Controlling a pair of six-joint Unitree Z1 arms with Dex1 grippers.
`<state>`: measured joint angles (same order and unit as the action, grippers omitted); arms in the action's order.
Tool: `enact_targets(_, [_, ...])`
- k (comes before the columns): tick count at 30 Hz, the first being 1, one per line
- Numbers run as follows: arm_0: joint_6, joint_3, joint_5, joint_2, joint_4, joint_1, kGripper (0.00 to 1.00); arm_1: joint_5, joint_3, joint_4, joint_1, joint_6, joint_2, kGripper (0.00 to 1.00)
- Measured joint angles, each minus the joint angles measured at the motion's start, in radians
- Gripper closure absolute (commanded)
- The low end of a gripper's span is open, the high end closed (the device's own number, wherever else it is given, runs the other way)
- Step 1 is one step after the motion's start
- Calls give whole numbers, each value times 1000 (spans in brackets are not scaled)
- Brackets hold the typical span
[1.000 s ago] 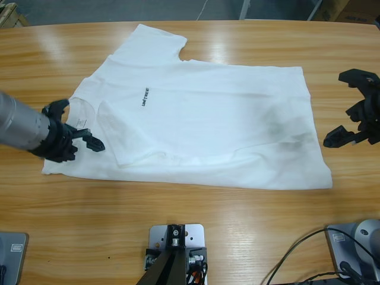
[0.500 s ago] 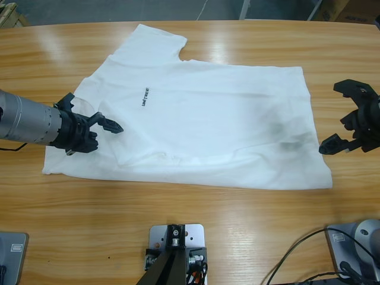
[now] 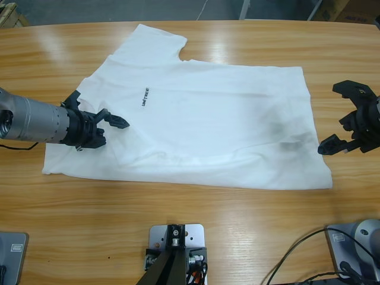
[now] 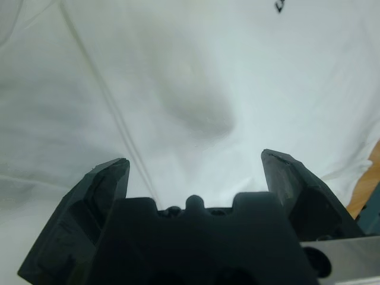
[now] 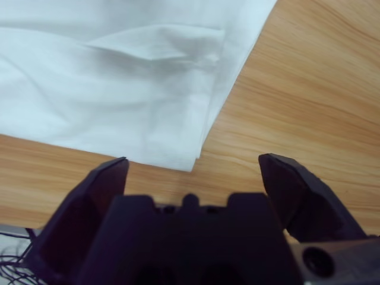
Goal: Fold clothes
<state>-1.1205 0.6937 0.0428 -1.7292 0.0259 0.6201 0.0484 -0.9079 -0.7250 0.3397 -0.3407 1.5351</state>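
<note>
One white T-shirt (image 3: 196, 113); flat, rumpled

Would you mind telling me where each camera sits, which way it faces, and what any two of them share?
High view: fixed above the table, looking down on the T-shirt, left gripper and right gripper.
Left wrist view: on the left arm, looking along open jaws onto shirt cloth.
Right wrist view: on the right arm, open jaws facing the shirt's corner.
Shared: all three show the T-shirt.
</note>
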Motion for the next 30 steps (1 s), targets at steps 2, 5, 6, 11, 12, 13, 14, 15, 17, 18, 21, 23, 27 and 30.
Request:
enact_targets(2, [0,-6,0,-1,0,0,146,0,1,2,0,0,0,105])
enact_targets(5, [0,-15,0,-3,0,0,144,0,4,3,0,0,0,105])
enact_targets(6, [0,-15,-1,-4,0,0,143,0,4,5,0,0,0,104])
enact_targets(11, [0,-15,-5,-15,-20,0,144,0,7,6,0,0,0,104])
enact_targets(12, [0,-15,-5,-17,-25,0,144,0,7,6,0,0,0,105])
enact_targets(13, [0,-15,-5,-19,-31,0,146,0,7,6,0,0,0,105])
enact_targets(14, [0,-15,-5,-21,-36,0,147,0,7,6,0,0,0,105])
enact_targets(15, [0,-15,-5,-24,-42,0,146,0,7,6,0,0,0,105])
enact_targets(17, [0,-15,-7,-27,-50,0,147,0,7,6,1,0,0,105])
enact_targets(18, [0,-15,-8,-28,-54,0,147,0,7,6,1,0,0,105])
enact_targets(21, [0,-15,-10,-28,-60,0,147,0,7,10,2,0,0,105])
enact_targets(23, [0,-15,-11,-28,-60,0,147,0,7,14,3,0,0,105])
enact_targets(27, [0,-15,-11,-28,-60,0,142,0,7,18,6,0,0,105])
enact_targets(30, [0,-15,-11,-25,-53,0,142,0,7,18,7,0,0,105])
